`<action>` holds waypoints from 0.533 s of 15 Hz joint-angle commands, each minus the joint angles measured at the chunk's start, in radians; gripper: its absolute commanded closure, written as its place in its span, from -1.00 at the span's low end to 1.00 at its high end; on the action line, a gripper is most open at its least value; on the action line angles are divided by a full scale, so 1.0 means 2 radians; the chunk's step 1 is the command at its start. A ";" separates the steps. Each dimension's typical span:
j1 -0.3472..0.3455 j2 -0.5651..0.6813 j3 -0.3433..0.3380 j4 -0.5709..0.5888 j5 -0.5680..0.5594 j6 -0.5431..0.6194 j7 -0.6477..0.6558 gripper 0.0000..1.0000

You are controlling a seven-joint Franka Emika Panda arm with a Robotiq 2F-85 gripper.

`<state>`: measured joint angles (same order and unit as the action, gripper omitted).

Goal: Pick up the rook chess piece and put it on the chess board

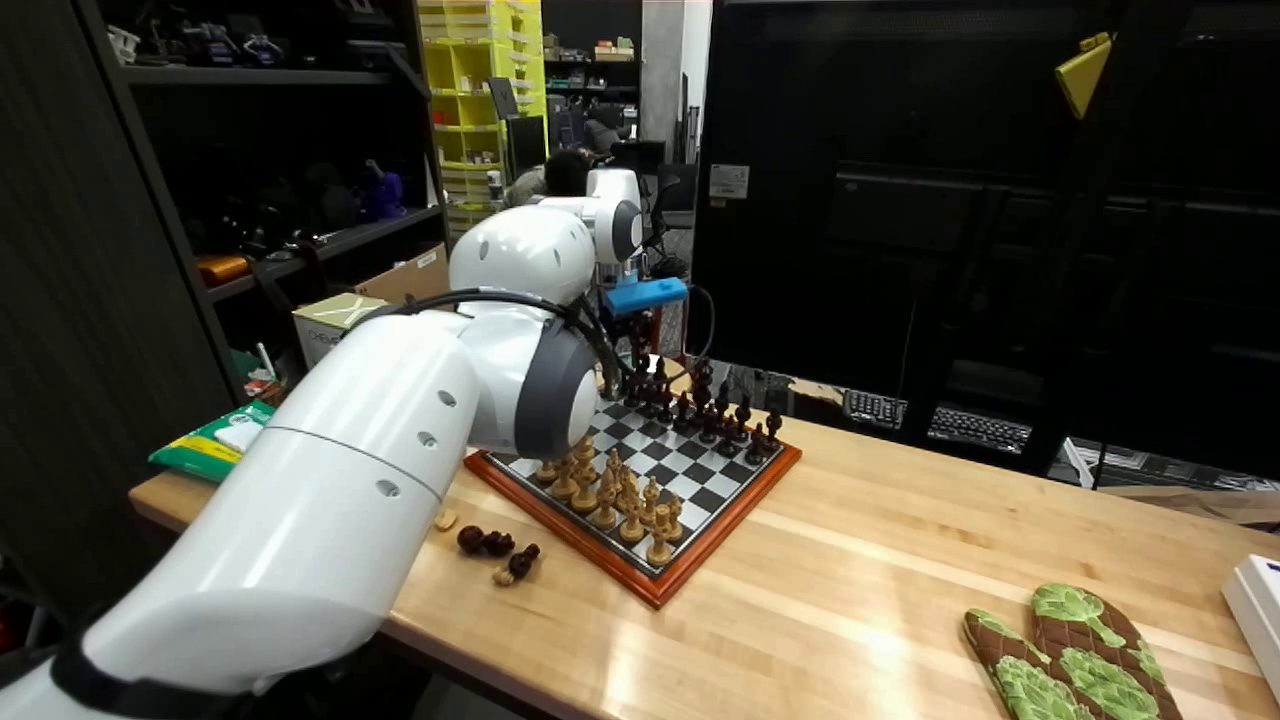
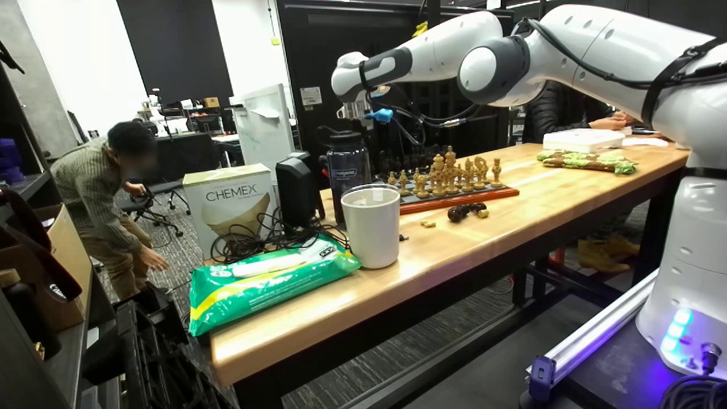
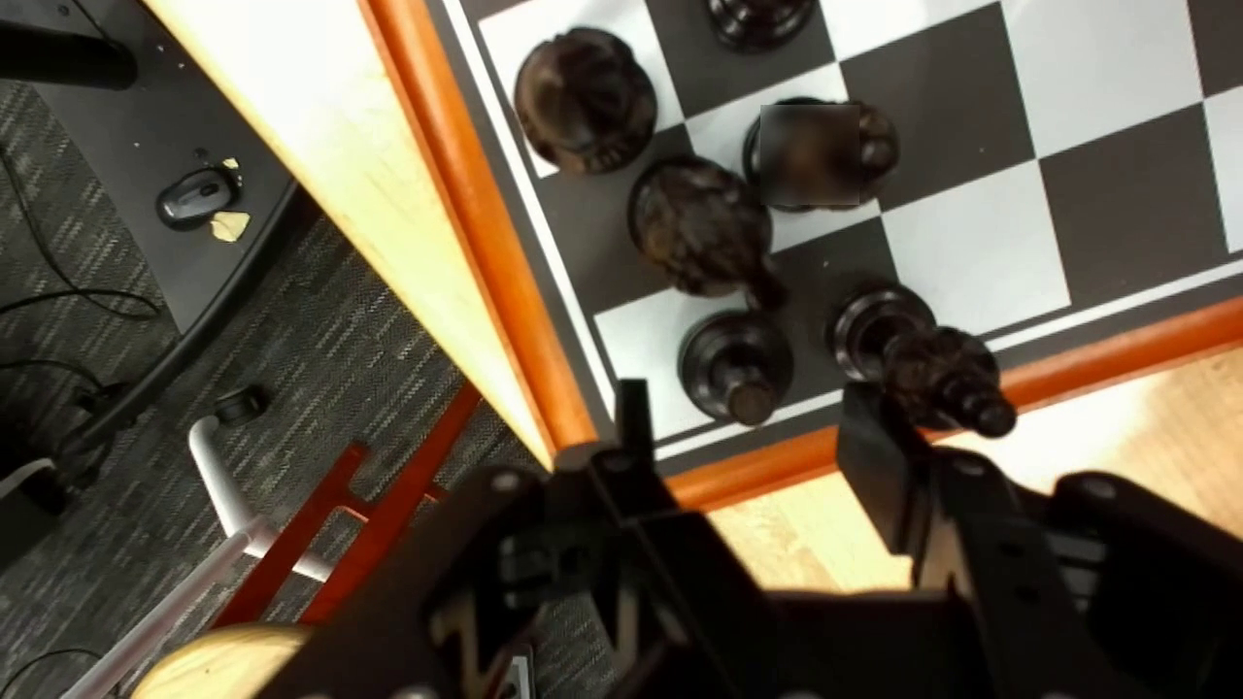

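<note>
The chess board (image 1: 735, 522) lies on the wooden table; its rim also shows in an exterior view (image 2: 471, 200) and in the wrist view (image 3: 486, 233). Light pieces (image 1: 610, 500) stand on one side, dark pieces (image 1: 715, 405) on the opposite side. I cannot tell for sure which piece is the rook. My gripper (image 3: 755, 417) is open and empty over a board corner on the dark side. A dark flat-topped piece (image 3: 736, 367) stands on the corner square, beyond the gap between the fingertips. Another dark piece (image 3: 937, 374) is beside the right fingertip, partly hidden by it.
Several loose pieces (image 1: 485, 541) lie on the table beside the board. A dark bottle (image 2: 347, 170), white cup (image 2: 371, 227), speaker (image 2: 298, 193), box (image 2: 233, 204) and green packet (image 2: 272, 278) stand or lie near the table's end. Oven mitts (image 1: 1085, 650) lie farther along.
</note>
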<state>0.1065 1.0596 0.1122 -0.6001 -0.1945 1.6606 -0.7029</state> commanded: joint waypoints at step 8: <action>0.005 -0.002 -0.001 0.025 -0.002 -0.011 -0.001 -1.00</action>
<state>0.1082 1.0595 0.1122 -0.5743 -0.1949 1.6604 -0.7027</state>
